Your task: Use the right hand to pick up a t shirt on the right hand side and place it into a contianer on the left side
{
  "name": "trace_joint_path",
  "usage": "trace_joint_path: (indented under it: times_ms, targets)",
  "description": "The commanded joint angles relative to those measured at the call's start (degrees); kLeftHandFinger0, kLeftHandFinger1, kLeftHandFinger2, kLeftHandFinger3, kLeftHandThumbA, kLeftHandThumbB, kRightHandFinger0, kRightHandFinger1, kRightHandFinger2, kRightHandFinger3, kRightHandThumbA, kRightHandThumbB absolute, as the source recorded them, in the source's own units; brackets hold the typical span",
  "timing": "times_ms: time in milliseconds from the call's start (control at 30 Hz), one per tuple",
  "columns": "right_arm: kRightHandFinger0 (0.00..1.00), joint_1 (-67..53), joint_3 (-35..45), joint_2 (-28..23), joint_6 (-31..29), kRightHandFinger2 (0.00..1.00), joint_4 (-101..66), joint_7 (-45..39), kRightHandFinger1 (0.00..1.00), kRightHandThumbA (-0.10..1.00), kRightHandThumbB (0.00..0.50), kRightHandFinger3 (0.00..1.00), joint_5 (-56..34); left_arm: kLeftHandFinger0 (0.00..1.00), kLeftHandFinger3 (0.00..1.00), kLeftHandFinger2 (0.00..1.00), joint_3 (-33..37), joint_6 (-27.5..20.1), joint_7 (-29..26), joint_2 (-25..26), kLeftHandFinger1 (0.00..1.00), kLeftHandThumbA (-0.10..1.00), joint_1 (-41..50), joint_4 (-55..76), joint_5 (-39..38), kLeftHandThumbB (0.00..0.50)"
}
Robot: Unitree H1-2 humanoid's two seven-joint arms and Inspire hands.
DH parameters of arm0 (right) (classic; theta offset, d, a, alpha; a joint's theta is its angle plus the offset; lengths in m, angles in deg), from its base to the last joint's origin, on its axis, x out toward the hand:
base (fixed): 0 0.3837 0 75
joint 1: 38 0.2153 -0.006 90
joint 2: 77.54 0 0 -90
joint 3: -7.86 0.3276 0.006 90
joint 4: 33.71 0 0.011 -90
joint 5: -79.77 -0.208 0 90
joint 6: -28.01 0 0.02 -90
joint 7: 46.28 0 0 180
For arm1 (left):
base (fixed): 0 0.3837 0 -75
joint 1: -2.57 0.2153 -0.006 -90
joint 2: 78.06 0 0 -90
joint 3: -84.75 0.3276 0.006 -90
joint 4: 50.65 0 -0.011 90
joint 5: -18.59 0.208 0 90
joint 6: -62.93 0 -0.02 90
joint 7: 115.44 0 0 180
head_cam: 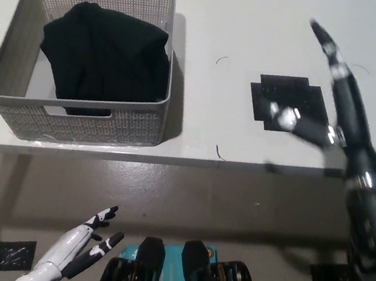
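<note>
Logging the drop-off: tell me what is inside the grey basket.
Inside the grey basket lies a crumpled black t-shirt, filling most of it; bare floor shows at the left. Anything beneath the shirt is covered. The right hand is open, off to the right; the left hand rests below the table.

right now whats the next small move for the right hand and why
Probably just bring the right hand back to rest off the table. The black t shirt lies fully inside the grey basket, the hand is open and holds nothing, and no other shirt shows on the right side. The left hand rests low, below the table.
</note>
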Motion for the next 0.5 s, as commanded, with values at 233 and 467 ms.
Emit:
trace_joint_path:
  times_ms: [233,467]
  targets:
    - [1.00,-22.12,0.99,-2.19,-16.81,1.00,1.85,2.86,1.00,0.90,0.238,1.00,2.49,0.86,1.00,1.00,-1.52,-2.58,-2.26,0.58,0.93,1.00,-0.34,-0.64,-2.07,0.330]
    - [1.00,-27.11,0.46,-3.59,-22.26,1.00,10.32,4.60,1.00,0.82,0.196,1.00,5.67,0.89,1.00,1.00,-1.89,-2.55,-2.54,0.30,0.93,1.00,-0.44,-1.21,-2.09,0.345]
